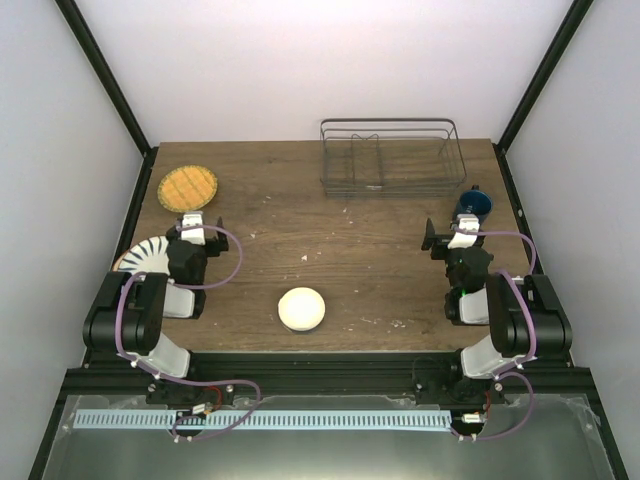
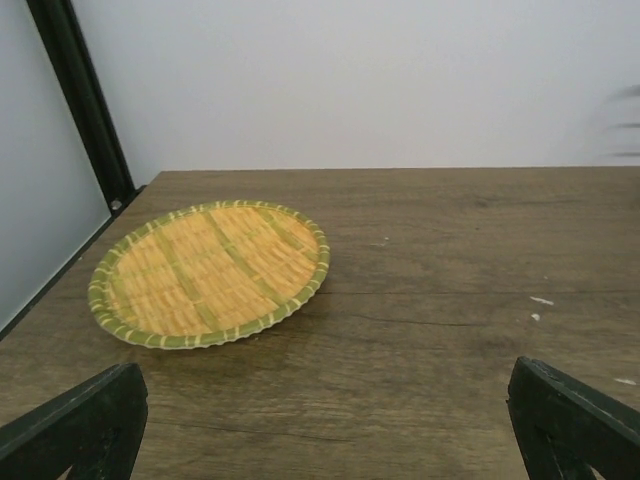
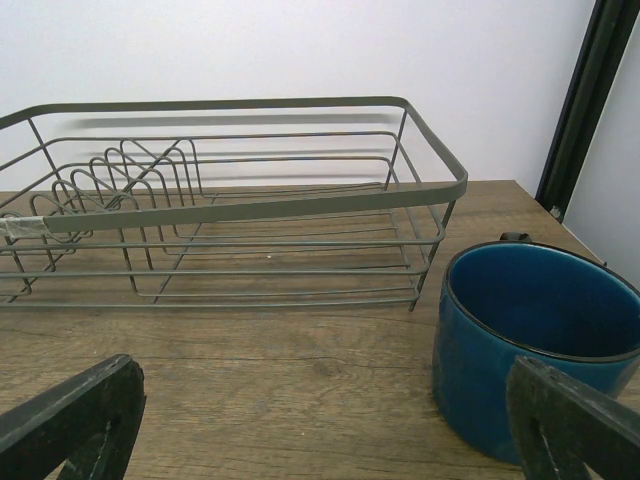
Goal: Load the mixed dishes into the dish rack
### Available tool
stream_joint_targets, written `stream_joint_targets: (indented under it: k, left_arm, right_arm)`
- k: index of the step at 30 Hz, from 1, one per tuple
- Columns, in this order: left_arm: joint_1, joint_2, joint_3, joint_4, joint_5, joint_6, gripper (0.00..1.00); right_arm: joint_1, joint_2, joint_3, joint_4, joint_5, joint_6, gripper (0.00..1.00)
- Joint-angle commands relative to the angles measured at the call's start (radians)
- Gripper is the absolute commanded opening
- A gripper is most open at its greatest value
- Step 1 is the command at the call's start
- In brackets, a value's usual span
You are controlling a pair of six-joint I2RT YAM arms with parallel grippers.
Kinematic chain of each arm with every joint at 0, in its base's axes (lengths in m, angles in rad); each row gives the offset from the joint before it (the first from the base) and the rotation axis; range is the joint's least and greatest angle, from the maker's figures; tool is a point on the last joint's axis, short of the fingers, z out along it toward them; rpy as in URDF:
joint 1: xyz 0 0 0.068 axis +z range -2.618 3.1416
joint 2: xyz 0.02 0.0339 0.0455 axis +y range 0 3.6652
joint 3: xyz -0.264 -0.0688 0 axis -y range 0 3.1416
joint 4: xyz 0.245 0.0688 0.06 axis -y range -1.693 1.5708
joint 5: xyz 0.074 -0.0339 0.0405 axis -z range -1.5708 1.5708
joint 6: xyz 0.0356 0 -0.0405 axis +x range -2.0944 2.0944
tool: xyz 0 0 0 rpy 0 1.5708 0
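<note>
striped plate (image 1: 140, 255): mostly under left arm, only an outer arc shows | dark blue cup (image 1: 476, 203): near side behind right gripper (image 1: 450, 230); in the right wrist view its right rim is cut by the edge | dish rack (image 3: 250, 195): left end cut off | left gripper (image 2: 325, 435): only finger ends show, cut by the bottom edge | faint streaks (image 2: 630, 122) at the right edge of the left wrist view: too blurred to tell
</note>
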Motion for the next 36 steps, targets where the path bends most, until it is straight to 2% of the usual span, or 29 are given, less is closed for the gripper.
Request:
stream_joint_targets:
  k: [1,5,7,10,14,15,16,17,20,23,25,29,31,36]
  left_arm:
    - [0.004,0.000,0.012,0.016,0.086,0.025,1.00]
    - [0.003,-0.069,0.023,-0.050,0.044,0.022,1.00]
    - [0.003,-0.144,0.039,-0.150,0.018,0.012,1.00]
    - [-0.007,-0.234,0.060,-0.253,0.007,0.037,1.00]
    - [-0.056,-0.341,0.168,-0.569,-0.055,0.078,1.00]
    - [-0.063,-0.353,0.199,-0.636,-0.061,0.074,1.00]
    - [-0.071,-0.363,0.234,-0.715,-0.075,0.064,1.00]
    - [-0.078,-0.370,0.282,-0.809,-0.098,0.043,1.00]
    - [-0.097,-0.381,0.447,-1.069,-0.151,-0.034,1.00]
    - [-0.107,-0.391,0.568,-1.257,-0.171,-0.097,1.00]
    - [-0.110,-0.408,0.603,-1.329,-0.157,-0.121,1.00]
    - [-0.116,-0.458,0.593,-1.374,-0.129,-0.144,1.00]
    - [-0.118,-0.477,0.584,-1.389,-0.143,-0.142,1.00]
    - [-0.121,-0.510,0.585,-1.427,-0.166,-0.130,1.00]
  right_arm:
    - [0.005,0.006,0.026,0.008,-0.002,-0.020,1.00]
    - [0.015,-0.059,0.069,-0.126,-0.010,-0.031,1.00]
    - [0.021,-0.113,0.124,-0.291,0.058,0.009,1.00]
    - [0.034,-0.139,0.240,-0.544,0.080,0.061,1.00]
    - [0.188,-0.198,0.355,-0.688,0.283,-0.037,1.00]
    - [0.221,-0.209,0.427,-0.737,0.330,-0.059,1.00]
    - [0.233,-0.205,0.531,-0.850,0.345,-0.030,1.00]
    - [0.235,-0.184,0.659,-1.052,0.344,0.010,1.00]
    - [0.237,-0.045,1.046,-1.425,0.274,0.100,1.00]
    - [0.237,0.139,1.374,-1.609,0.161,0.142,1.00]
    - [0.237,0.297,1.619,-1.769,0.114,0.158,1.00]
    - [0.239,0.637,2.107,-2.077,0.007,0.188,1.00]
    - [0.247,0.721,2.187,-2.120,-0.030,0.224,1.00]
    - [0.273,0.749,2.070,-2.051,-0.015,0.294,1.00]
